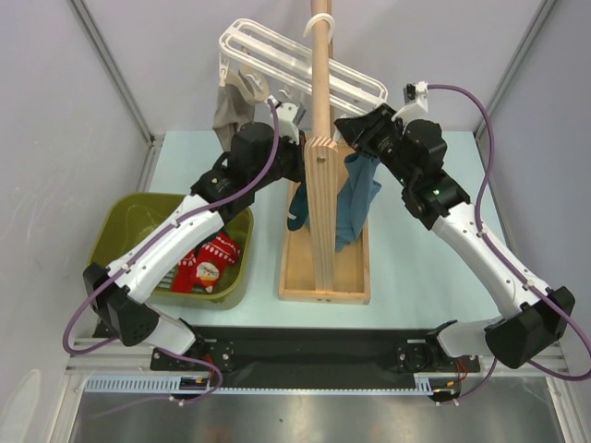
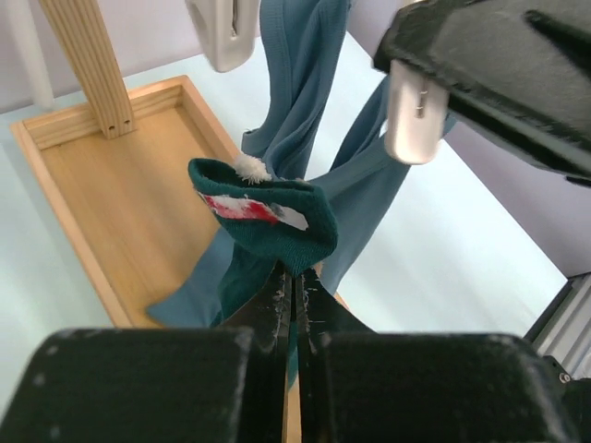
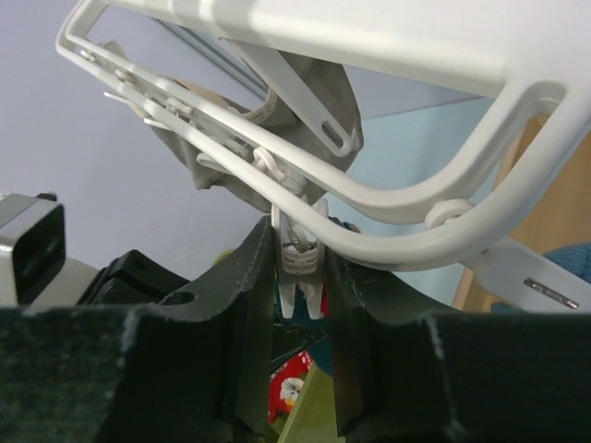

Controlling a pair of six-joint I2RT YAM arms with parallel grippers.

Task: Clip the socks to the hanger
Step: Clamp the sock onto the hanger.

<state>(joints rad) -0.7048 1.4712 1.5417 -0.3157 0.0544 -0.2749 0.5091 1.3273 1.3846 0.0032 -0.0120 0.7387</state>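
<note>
The white slatted hanger [image 1: 268,51] hangs by its hook from the wooden pole. My left gripper [image 2: 295,274] is shut on a dark teal sock [image 2: 268,221] and holds it up under the hanger, cuff uppermost, with a red and white label showing. From above, that sock [image 1: 297,208] dangles beside the pole. My right gripper [image 3: 300,254] is shut on a white clip peg [image 3: 300,263] dangling from the hanger's rail [image 3: 369,55], a finger pressed on each side. In the left wrist view the same peg [image 2: 413,120] sits just up and right of the sock. Red patterned socks [image 1: 208,263] lie in the bin.
A wooden pole stand [image 1: 323,185] with a tray base [image 1: 295,277] rises between the arms. A medium-blue garment [image 1: 358,198] and a grey-beige sock [image 1: 231,106] hang from the hanger. An olive bin [image 1: 125,217] sits at the left. Another free peg [image 2: 222,32] hangs above the teal sock.
</note>
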